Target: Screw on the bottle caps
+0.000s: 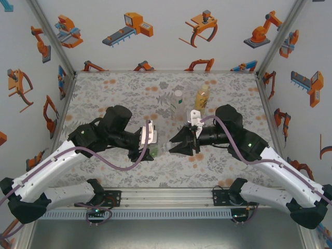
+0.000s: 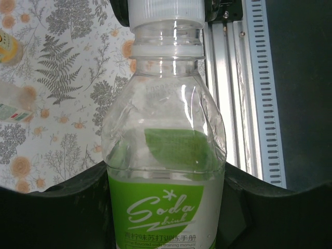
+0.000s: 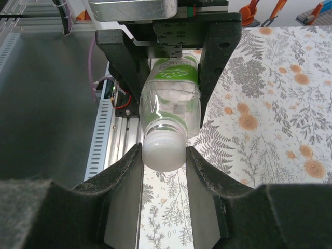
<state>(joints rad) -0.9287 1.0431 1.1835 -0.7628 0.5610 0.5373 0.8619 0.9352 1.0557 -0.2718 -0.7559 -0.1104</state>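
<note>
White cap sits pinched between the right gripper jaws, closed snug on its sides. Left gripper jaws clamped on the green-labelled bottle at its label band. Bottle spans the gap between the two arms, over front-centre of the table. Grey floral cloth beneath; aluminium rail at near edge; walls printed with orange robot arms. Clear bottle and amber bottle stand upright at the back. Held bottle's base cut off in left wrist view; thread seating not discernible. Long axis near level, neck toward right arm.
</note>
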